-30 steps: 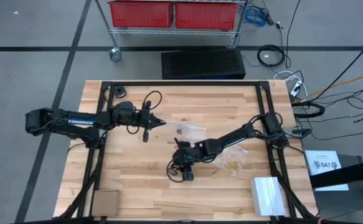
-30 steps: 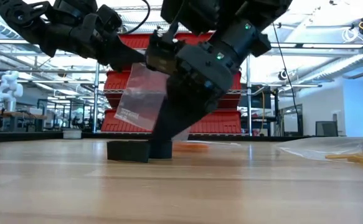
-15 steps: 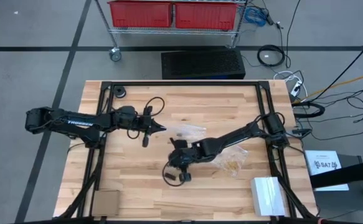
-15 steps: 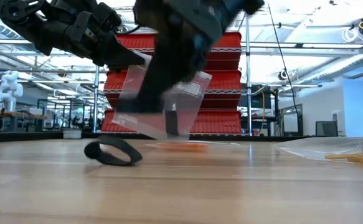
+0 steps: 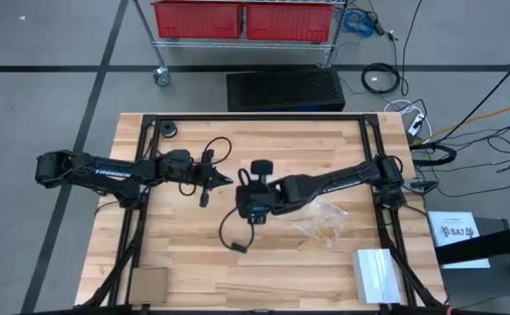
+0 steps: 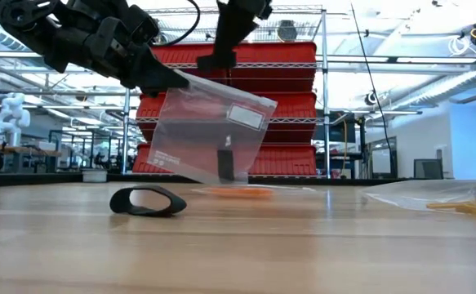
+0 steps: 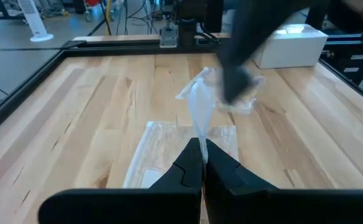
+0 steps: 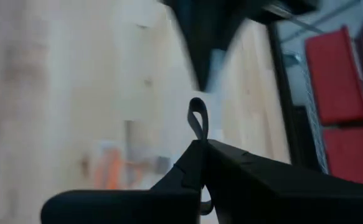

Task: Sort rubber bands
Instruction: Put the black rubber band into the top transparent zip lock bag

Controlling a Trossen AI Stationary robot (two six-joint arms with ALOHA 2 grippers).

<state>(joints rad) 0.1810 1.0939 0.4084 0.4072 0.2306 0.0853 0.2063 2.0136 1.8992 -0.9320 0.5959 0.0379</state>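
Item: bagging step, in progress. Left gripper (image 7: 201, 163), fingers together, clamped on the top edge of a clear plastic bag (image 6: 209, 135), holds it off the desk (image 5: 185, 262) near the middle, toward the left side; the bag hangs tilted, its mouth facing the right arm. Right gripper (image 8: 200, 163), fingers together, clamped on a black rubber band (image 8: 197, 122) whose loop stands out past the fingertips, sits just beside the bag, raised above the desk near its centre. Second black rubber band (image 6: 148, 200) lies loose on the desk below the bag, toward the near edge. Orange-red rubber bands (image 6: 239, 193) lie in a flat bag on the desk behind the hanging one; pale tan rubber bands (image 5: 324, 232) sit in another clear bag toward the right side. Handling note, as judgement: the held band should go in loop first, so the right gripper needs to line up with the bag's opening and not its sealed face, pass well inside before letting go, and withdraw without dragging the film. The left gripper should keep the bag steady; whether the mouth is open enough cannot be told. Pose: left arm stretched low from the left edge, wrist level, fingers pointing toward the right side; right arm reaching long from the right edge across the centre, wrist turned toward the bag.
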